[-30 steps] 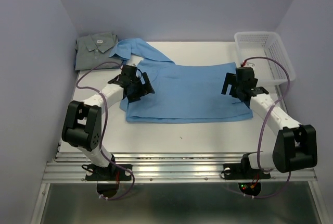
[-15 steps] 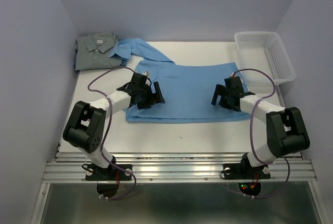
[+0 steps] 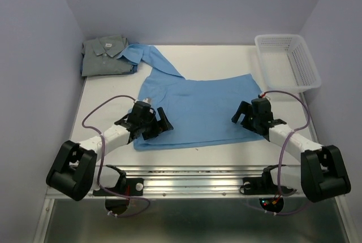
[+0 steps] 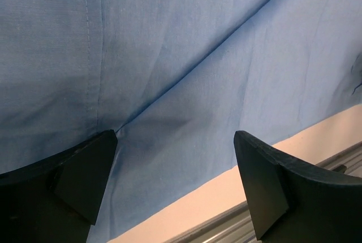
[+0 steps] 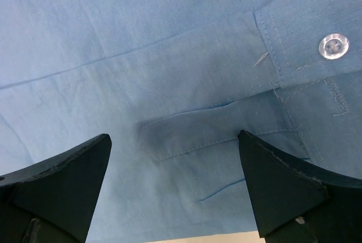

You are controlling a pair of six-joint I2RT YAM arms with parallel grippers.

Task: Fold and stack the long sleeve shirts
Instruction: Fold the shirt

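The left claw (image 4: 175,135) and the right claw (image 5: 174,137) are spread wide over the light blue shirt (image 3: 198,107), maybe touching it.

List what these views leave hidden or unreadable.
Top view: left end effector and right end effector cover the light blue shirt beneath them.
Top view: grey-green shirt neck label too small to read; blue cloth overlaps its right edge.
Wrist views: frame edges crop the shirt; cloth contact unclear.
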